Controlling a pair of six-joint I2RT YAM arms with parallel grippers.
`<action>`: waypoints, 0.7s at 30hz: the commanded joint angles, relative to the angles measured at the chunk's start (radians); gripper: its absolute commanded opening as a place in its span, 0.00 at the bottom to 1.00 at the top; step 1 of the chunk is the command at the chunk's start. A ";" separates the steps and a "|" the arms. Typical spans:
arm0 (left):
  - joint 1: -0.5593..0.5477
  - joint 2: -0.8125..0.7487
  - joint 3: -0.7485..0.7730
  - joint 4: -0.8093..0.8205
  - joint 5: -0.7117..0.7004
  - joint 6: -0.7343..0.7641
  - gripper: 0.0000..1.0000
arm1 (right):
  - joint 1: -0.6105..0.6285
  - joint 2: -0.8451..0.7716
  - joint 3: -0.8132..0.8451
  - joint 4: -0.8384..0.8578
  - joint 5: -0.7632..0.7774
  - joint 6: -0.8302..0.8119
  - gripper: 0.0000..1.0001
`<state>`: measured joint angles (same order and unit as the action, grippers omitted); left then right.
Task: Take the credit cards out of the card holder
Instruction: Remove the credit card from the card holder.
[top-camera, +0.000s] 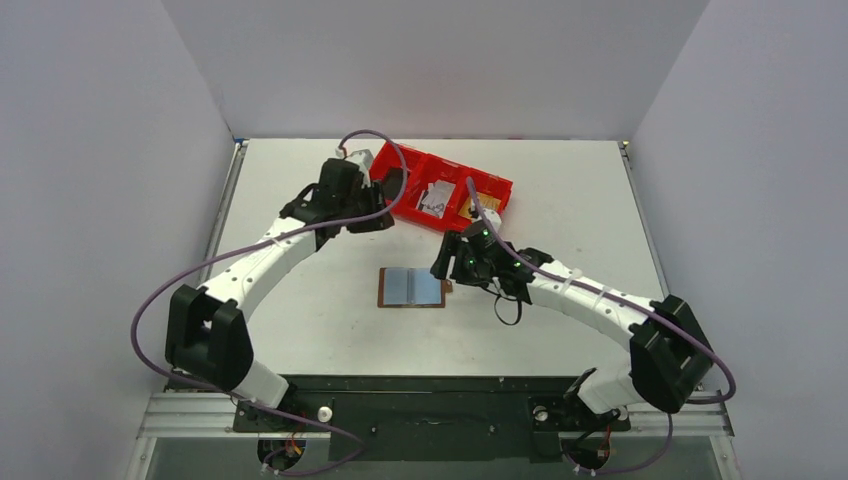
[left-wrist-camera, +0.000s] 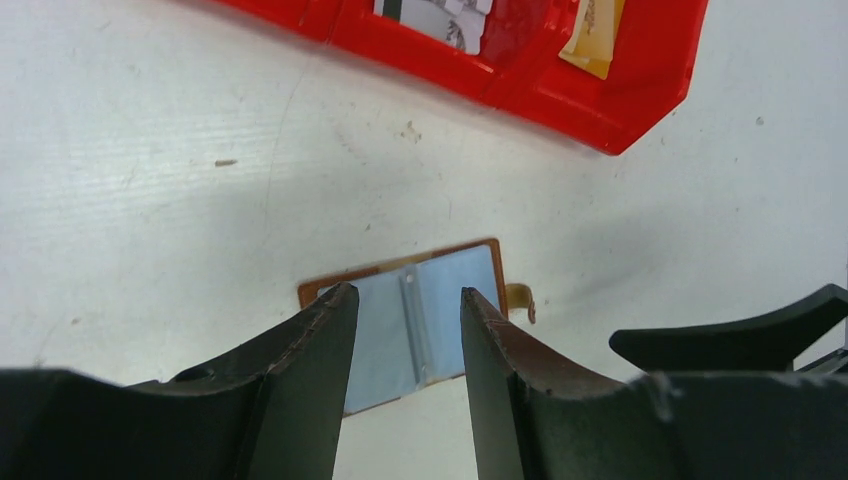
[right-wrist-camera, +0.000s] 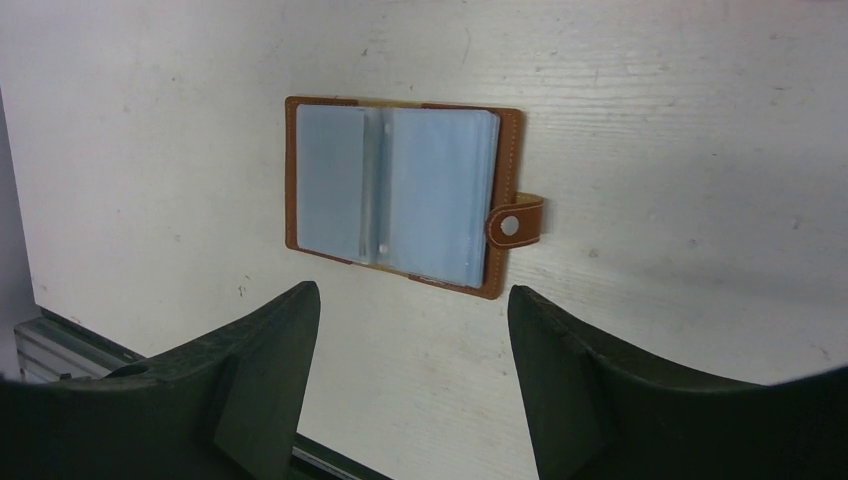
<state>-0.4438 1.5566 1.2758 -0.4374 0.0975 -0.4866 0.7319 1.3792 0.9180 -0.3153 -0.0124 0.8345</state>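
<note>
The brown card holder (top-camera: 411, 288) lies open and flat mid-table, showing light blue plastic sleeves and its snap tab (right-wrist-camera: 514, 224). It also shows in the left wrist view (left-wrist-camera: 425, 310) and the right wrist view (right-wrist-camera: 400, 190). I cannot tell whether a light blue card sits in the sleeves. A tan-gold card (left-wrist-camera: 595, 35) lies in the end compartment of the red tray (top-camera: 500, 185). My left gripper (top-camera: 388, 205) is open and empty, raised between tray and holder. My right gripper (top-camera: 450, 258) is open and empty, just right of the holder.
The red three-compartment tray (left-wrist-camera: 640, 110) stands at the back centre with white cards (top-camera: 436, 197) in its middle compartment. The right gripper's finger (left-wrist-camera: 740, 335) shows at the edge of the left wrist view. The table's front edge (right-wrist-camera: 60, 335) is near.
</note>
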 joint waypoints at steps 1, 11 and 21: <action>0.025 -0.109 -0.086 -0.015 -0.027 -0.018 0.40 | 0.050 0.074 0.078 0.066 0.043 0.026 0.65; 0.075 -0.237 -0.299 -0.027 0.001 -0.038 0.40 | 0.136 0.255 0.186 0.054 0.041 0.036 0.61; 0.134 -0.273 -0.380 -0.042 0.023 -0.058 0.40 | 0.179 0.410 0.304 0.022 0.055 0.043 0.54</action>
<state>-0.3286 1.3308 0.9089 -0.4908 0.0940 -0.5240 0.9028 1.7538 1.1641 -0.2920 0.0128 0.8711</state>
